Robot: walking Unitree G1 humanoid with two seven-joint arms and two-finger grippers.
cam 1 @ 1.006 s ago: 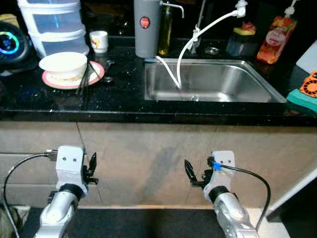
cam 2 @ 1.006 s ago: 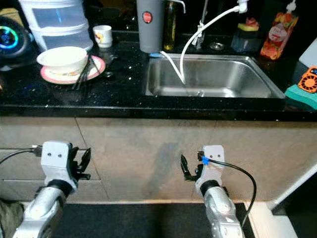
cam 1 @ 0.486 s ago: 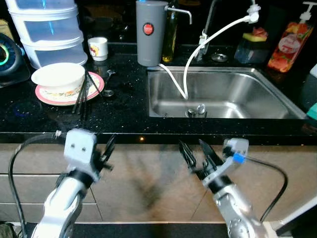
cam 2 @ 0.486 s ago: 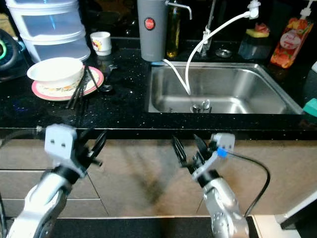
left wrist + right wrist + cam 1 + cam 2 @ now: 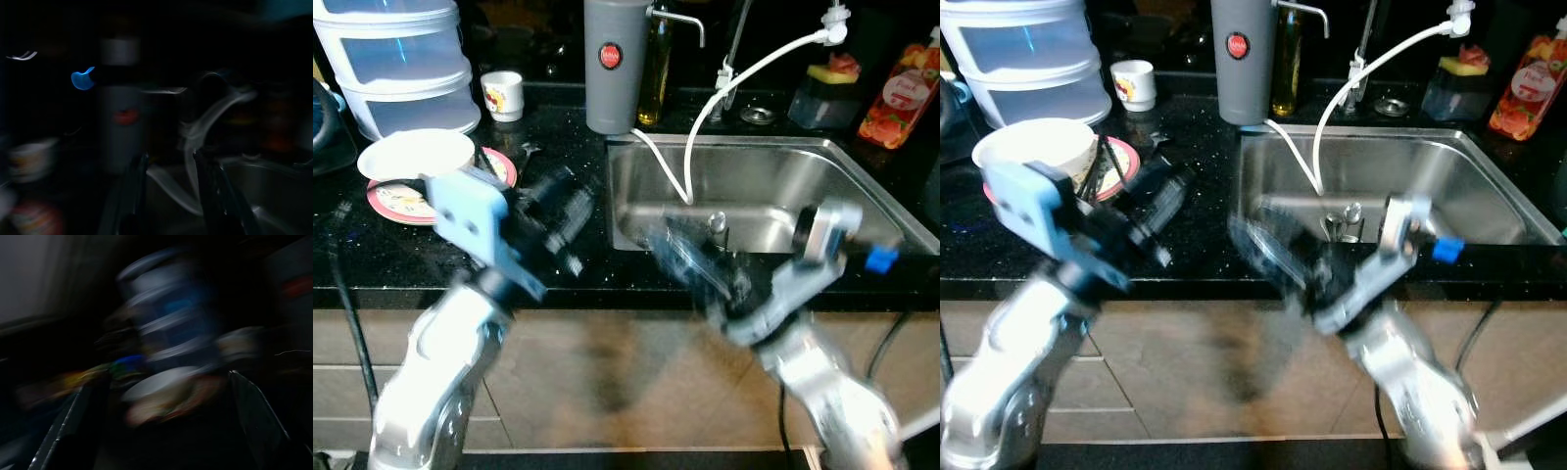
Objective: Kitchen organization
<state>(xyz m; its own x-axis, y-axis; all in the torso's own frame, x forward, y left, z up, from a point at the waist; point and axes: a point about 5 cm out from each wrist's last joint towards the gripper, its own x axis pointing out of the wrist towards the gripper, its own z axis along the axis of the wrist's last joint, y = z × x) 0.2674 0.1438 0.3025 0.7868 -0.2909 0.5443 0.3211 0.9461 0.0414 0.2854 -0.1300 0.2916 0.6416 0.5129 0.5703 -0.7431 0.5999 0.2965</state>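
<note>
A white bowl (image 5: 416, 157) sits on a pink-rimmed plate (image 5: 391, 199) on the black counter (image 5: 558, 264), left of the steel sink (image 5: 783, 181). My left gripper (image 5: 563, 211) is raised over the counter between plate and sink, blurred by motion. In the left wrist view its fingers (image 5: 137, 196) stand apart with nothing between them, pointing toward the grey canister (image 5: 120, 122). My right gripper (image 5: 690, 264) hangs blurred over the sink's front left corner. Its fingers (image 5: 259, 421) are spread wide and empty, facing the bowl and plate (image 5: 166, 391).
At the back stand stacked clear containers (image 5: 396, 59), a small cup (image 5: 501, 95), a grey canister (image 5: 610, 64), an oil bottle (image 5: 654, 69) and a red soap bottle (image 5: 901, 88). A white hose (image 5: 744, 83) loops from the tap into the sink.
Both arms have swung up from below the counter's front to above its top, and both are motion-blurred. The camera has shifted a little.
</note>
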